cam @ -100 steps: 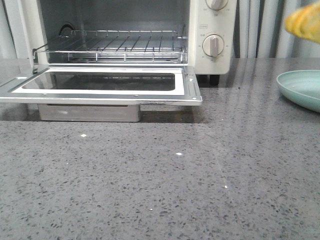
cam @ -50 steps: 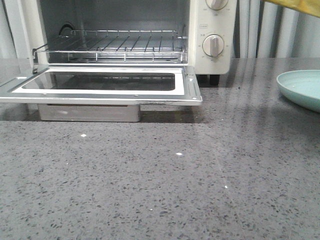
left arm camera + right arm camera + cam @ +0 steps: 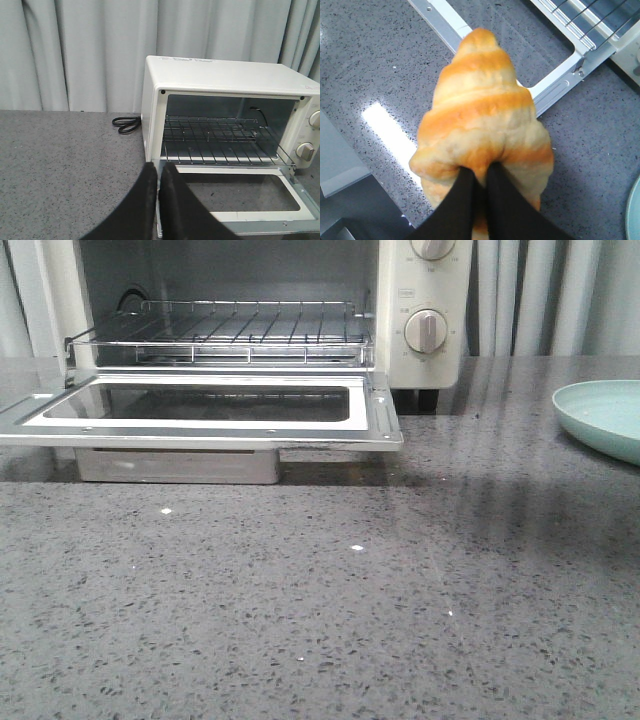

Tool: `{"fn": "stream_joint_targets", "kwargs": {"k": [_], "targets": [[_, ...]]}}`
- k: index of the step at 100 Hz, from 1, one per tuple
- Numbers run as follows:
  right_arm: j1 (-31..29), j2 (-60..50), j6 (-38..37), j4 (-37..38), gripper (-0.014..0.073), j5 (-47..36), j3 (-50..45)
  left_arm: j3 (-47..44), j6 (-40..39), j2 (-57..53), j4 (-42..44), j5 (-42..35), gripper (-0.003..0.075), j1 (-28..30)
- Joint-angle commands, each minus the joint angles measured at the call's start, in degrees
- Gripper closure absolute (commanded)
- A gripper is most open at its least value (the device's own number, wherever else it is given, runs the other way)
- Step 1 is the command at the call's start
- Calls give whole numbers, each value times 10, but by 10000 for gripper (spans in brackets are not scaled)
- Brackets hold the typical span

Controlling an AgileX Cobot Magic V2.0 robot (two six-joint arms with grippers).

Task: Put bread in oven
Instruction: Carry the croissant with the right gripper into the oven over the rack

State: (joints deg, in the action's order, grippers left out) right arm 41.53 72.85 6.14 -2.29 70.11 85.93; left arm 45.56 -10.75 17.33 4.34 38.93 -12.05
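Observation:
The cream-white oven (image 3: 425, 300) stands at the back left with its glass door (image 3: 200, 405) folded down flat and its wire rack (image 3: 240, 330) bare. It also shows in the left wrist view (image 3: 220, 80). My right gripper (image 3: 479, 172) is shut on the bread (image 3: 480, 120), a golden croissant-shaped roll with orange bands, and holds it high above the counter near a corner of the oven door (image 3: 555, 80). The bread and the right gripper are out of the front view. My left gripper (image 3: 158, 170) is shut and empty, in front of the oven's left side.
A pale green plate (image 3: 605, 415) sits at the right edge of the grey speckled counter (image 3: 320, 620); its rim shows in the right wrist view (image 3: 635, 212). A black power cord (image 3: 126, 123) lies left of the oven. Grey curtains hang behind.
The bread, seen at the upper right of the front view a second ago, has risen out of that view. A shadow now falls on the counter at the right.

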Motion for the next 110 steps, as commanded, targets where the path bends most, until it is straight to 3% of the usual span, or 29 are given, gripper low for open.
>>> {"fn": "stream_joint_targets", "kwargs": {"k": [1,20,58,110], "targets": [[2,15,7,13,661,-18,34,15,-7,7,-6,-39,741,1],[4,89,30,23,661,-11,100,15,-7,7,-8,-39,741,1],[42,230,31,165,661,-25,229,15,-7,7,-8,-39,741,1],[42,322,31,269,661,-189,261,15,-7,7,-8,-39,741,1]]}}
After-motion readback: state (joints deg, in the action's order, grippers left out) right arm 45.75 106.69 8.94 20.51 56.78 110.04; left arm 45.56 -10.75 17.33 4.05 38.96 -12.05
